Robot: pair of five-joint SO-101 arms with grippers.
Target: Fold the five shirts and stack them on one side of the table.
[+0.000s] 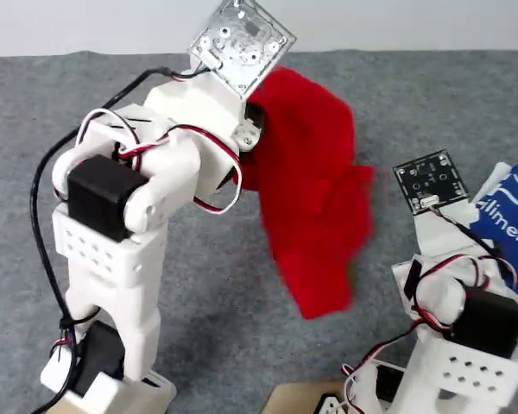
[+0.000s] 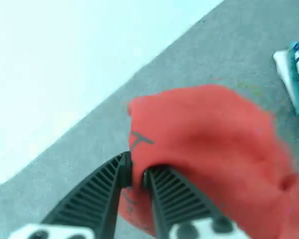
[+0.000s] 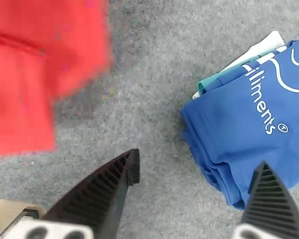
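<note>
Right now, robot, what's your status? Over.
Left gripper shut on red shirt. Right gripper open over grey table, beside stack of folded shirts, blue on top.

I count one red shirt (image 1: 315,198) on its own. The folded pile shows three pieces: one blue shirt (image 3: 244,144) on top, with one teal layer (image 3: 212,83) and one white layer (image 3: 261,45) under it. That makes four garments I can make out. Two arms stand at the one grey tabletop (image 1: 216,302), the left arm (image 1: 129,216) and the right arm (image 1: 457,328). Each has one hand, the left hand (image 2: 137,174) and the right hand (image 3: 198,162).
</note>
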